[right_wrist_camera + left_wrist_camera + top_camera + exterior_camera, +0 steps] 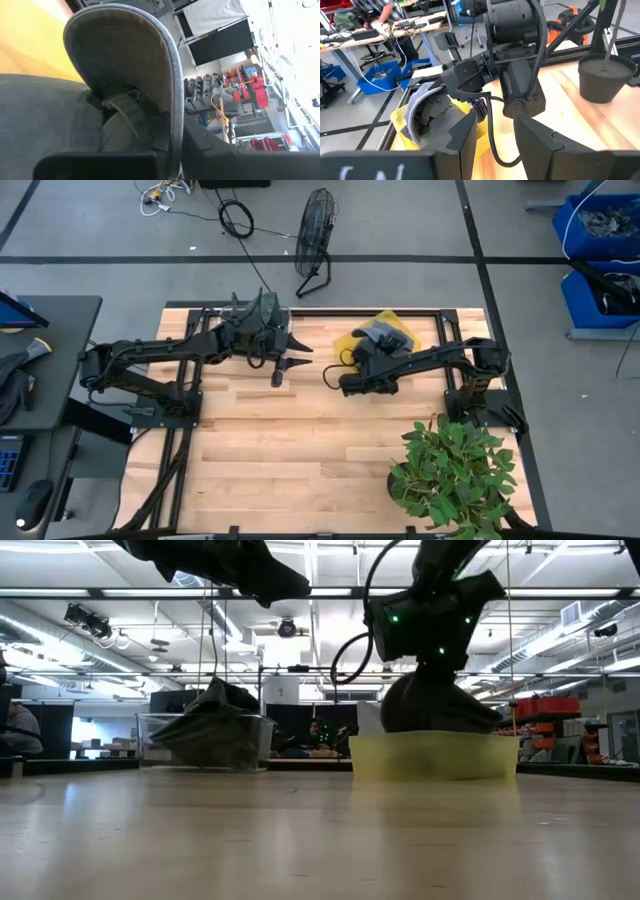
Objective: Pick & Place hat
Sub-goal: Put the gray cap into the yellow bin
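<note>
- Your right gripper (372, 352) sits low over the yellow bin (418, 330) at the far right, fingers nearly closed around the grey hat (427, 107) inside.
- Your left gripper (283, 356) hovers open beside the clear bin (205, 740).

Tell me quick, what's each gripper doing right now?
Left gripper: open, empty, above the table.
Right gripper: over the yellow bin, at the hat; grip cannot be told.

No readable text, label, brand, number or sign appears on anything in any of the four camera views, except some cut-off white lettering on the gripper in the left wrist view.
</note>
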Available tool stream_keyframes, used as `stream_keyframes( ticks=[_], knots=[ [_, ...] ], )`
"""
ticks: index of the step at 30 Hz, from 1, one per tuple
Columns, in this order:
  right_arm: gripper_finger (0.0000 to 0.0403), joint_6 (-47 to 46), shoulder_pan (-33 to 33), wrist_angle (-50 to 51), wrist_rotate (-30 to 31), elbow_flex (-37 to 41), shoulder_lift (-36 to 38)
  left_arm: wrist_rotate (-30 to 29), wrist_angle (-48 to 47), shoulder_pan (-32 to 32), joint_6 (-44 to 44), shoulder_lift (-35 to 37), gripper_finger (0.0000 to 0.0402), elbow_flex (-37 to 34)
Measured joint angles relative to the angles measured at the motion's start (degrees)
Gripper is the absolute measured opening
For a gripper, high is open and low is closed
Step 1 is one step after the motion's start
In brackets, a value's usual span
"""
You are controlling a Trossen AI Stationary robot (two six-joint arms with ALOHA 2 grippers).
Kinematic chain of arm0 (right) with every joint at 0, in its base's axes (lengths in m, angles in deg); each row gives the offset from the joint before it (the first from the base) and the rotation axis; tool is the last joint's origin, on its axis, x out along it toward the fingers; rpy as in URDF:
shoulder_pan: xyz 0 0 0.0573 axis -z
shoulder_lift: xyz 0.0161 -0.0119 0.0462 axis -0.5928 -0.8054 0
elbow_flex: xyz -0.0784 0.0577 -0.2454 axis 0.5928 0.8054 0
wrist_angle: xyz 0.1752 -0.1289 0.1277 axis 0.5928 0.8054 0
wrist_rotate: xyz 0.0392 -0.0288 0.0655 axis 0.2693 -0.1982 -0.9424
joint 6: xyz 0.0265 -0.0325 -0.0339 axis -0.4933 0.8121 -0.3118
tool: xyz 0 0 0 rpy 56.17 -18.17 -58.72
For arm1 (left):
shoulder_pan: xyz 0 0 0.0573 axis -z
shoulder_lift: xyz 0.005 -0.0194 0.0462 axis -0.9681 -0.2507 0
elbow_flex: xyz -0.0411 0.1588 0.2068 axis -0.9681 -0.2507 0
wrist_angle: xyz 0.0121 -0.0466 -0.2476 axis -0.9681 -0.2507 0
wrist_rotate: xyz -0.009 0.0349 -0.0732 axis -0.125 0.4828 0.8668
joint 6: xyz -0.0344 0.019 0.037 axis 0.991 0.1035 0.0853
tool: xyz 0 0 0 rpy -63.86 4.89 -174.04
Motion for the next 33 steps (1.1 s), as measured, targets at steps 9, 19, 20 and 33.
stream_keyframes(
  ticks=[9,19,20,33],
  knots=[
    [0.0027,8.0,-0.04,-8.25,-0.22,2.05,0.0,0.0,-0.11,0.0,0.0,0.0,0.0133,0.0],
    [0.0027,14.62,-1.39,-10.8,-0.31,0.05,-0.04,0.0,-0.41,0.0,0.0,0.0,0.0133,0.0],
    [0.0027,14.64,-1.37,-11.41,-0.25,0.05,-0.04,0.0,-0.45,0.0,0.0,0.0,0.0133,0.0],
    [0.0027,23.85,0.03,-17.68,-3.77,-0.06,-0.04,0.0,-2.65,-0.02,0.02,0.0,0.0133,0.0]
  ],
)
